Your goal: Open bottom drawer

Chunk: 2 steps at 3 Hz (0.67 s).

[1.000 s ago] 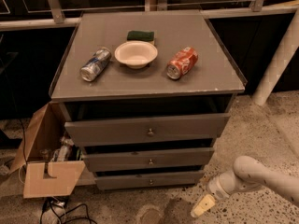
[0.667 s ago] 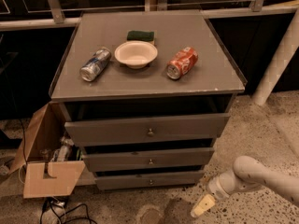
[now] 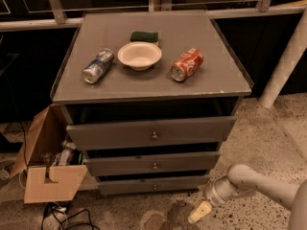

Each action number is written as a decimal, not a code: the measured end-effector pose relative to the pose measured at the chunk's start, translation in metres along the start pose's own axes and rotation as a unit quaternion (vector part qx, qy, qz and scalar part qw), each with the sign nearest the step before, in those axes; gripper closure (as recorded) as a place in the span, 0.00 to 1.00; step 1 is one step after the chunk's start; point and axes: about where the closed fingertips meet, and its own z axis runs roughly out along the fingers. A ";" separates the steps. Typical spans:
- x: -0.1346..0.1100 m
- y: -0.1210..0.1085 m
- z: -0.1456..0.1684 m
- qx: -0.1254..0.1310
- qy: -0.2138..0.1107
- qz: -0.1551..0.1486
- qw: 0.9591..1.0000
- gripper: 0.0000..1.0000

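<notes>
The grey cabinet has three drawers. The bottom drawer (image 3: 153,184) has the slimmest front, with a small round metal knob (image 3: 155,186) at its centre, and looks closed or nearly so. The middle drawer (image 3: 153,164) and the top drawer (image 3: 152,132) above it stick out a little. My gripper (image 3: 199,212) is low near the floor, to the right of and in front of the bottom drawer, on a white arm coming from the lower right. It touches nothing.
On the cabinet top (image 3: 211,83) lie a silver-blue can (image 3: 98,66), a white bowl (image 3: 139,55), a green sponge (image 3: 144,36) and a red can (image 3: 187,64). An open cardboard box (image 3: 48,171) with clutter stands left of the cabinet. Cables (image 3: 60,217) lie on the floor. A white post (image 3: 285,61) stands at right.
</notes>
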 end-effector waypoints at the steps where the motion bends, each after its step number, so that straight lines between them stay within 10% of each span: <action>1: -0.011 -0.014 0.009 0.014 -0.018 -0.007 1.000 0.00; 2: -0.022 -0.031 0.010 0.058 -0.027 -0.025 0.998 0.00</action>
